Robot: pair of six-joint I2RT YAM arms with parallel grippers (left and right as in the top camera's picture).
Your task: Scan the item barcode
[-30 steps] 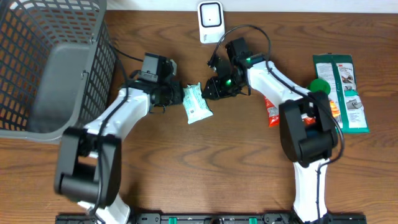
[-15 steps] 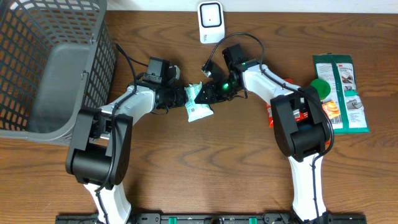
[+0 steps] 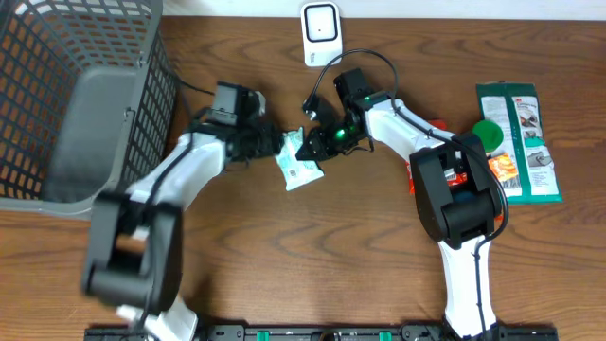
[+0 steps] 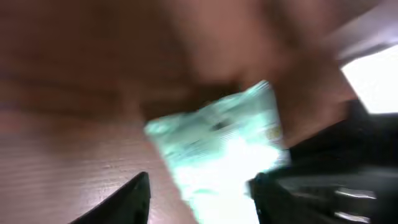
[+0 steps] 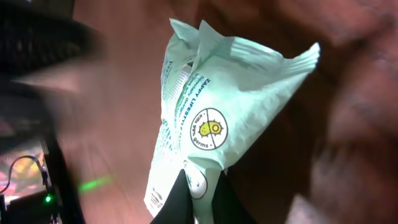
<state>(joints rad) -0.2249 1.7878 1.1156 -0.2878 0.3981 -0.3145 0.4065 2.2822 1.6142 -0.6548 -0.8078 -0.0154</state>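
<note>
now | right pincer (image 5: 198, 185) pinching wipes packet (image 5: 211, 106) edge | left pincer (image 4: 200, 180) apart beside it

Crumpled mint-green packet (image 5: 211, 118), lower edge pinched in right end effector (image 5: 198, 196), blurred wooden table (image 5: 124, 74)

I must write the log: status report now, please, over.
Right pincer shut on wipes packet. Left pincer open beside it. Right arm's cable loops between packet and scanner.
</note>
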